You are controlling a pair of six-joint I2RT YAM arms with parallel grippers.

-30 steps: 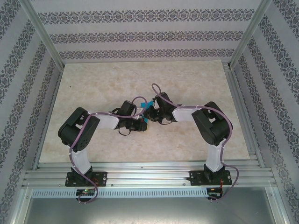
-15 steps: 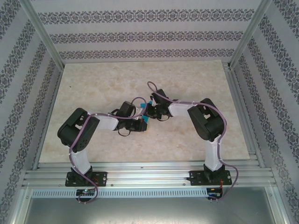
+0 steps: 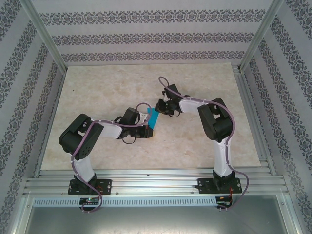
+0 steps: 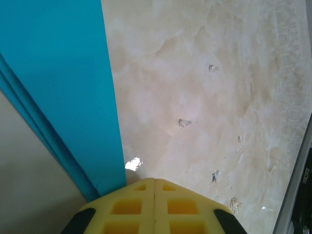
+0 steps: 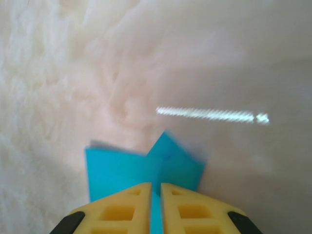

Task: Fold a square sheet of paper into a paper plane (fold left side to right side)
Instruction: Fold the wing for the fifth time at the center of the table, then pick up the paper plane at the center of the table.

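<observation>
The square sheet of paper (image 3: 153, 118), turquoise-blue and folded into layers, lies flat near the table's middle. My right gripper (image 3: 157, 110) is just over its far end. In the right wrist view the yellow fingers (image 5: 131, 204) are slightly open above the paper (image 5: 122, 168), with a thin blue strip between them and two flaps spreading beyond the tips (image 5: 156, 187). My left gripper (image 3: 149, 130) sits at the paper's near end. Its yellow fingers (image 4: 126, 207) are pressed together with nothing between them (image 4: 154, 181). The paper's layered edge (image 4: 58, 78) runs just left of them.
The marble-patterned tabletop (image 3: 107, 87) has aluminium rails along its right side (image 3: 253, 117) and near edge (image 3: 156, 183). Patterned walls enclose the back and both sides. The rail also shows at the lower right of the left wrist view (image 4: 297, 195).
My right gripper has pulled back and away from the left gripper, so more blue shows from above. The left gripper has barely moved.
</observation>
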